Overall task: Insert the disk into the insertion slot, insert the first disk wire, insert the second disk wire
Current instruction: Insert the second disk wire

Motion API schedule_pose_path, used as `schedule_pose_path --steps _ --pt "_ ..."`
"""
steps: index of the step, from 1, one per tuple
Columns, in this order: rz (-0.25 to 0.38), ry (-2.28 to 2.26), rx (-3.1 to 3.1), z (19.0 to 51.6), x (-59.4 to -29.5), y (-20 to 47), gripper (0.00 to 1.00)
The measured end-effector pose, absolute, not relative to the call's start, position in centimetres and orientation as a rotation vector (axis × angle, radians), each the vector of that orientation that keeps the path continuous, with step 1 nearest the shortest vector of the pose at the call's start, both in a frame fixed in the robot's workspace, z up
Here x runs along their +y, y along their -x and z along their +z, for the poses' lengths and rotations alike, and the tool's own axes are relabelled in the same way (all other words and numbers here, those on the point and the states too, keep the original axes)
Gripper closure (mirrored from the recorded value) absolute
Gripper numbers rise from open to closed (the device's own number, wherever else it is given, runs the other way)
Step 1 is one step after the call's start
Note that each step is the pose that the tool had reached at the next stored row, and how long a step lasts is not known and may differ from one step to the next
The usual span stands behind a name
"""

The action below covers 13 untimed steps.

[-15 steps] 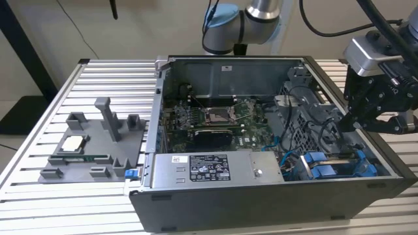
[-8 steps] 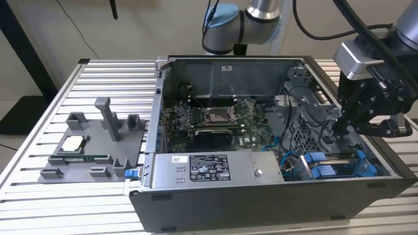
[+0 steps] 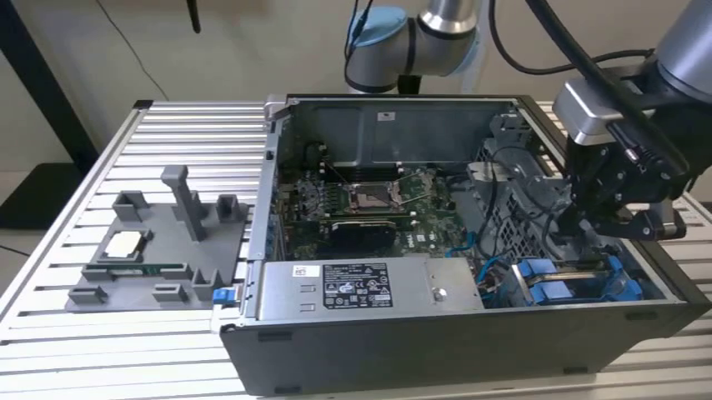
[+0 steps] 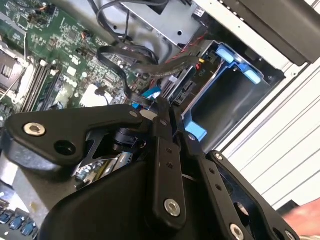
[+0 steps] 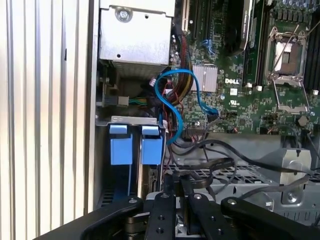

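Note:
The open computer case lies on the table. At its corner on the exterior view's right, the drive bay holds blue carrier frames. The disk sits in a slot of that bay, its grey connector edge facing the cables, beside a dark vacant slot. My gripper hangs just above the bay. Its black fingers are pressed close together on the end of a black disk wire, which loops back over the metal cage. The wire's plug is hidden between the fingertips.
A grey labelled power-supply box fills the case's near side. The motherboard lies in the middle. A blue cable and bundled wires crowd the space beside the bay. A grey fixture tray with parts sits on the slatted table.

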State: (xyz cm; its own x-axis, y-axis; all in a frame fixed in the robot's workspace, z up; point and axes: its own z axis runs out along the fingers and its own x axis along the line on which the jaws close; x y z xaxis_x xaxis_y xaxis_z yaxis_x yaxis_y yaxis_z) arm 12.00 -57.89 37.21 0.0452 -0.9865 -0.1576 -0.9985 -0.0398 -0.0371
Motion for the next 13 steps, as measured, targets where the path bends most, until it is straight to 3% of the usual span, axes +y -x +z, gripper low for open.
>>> schedule_pose_path --steps 13 --pt "0.123 2.163 2.082 35.9 -57.9 -12.0 0.84"
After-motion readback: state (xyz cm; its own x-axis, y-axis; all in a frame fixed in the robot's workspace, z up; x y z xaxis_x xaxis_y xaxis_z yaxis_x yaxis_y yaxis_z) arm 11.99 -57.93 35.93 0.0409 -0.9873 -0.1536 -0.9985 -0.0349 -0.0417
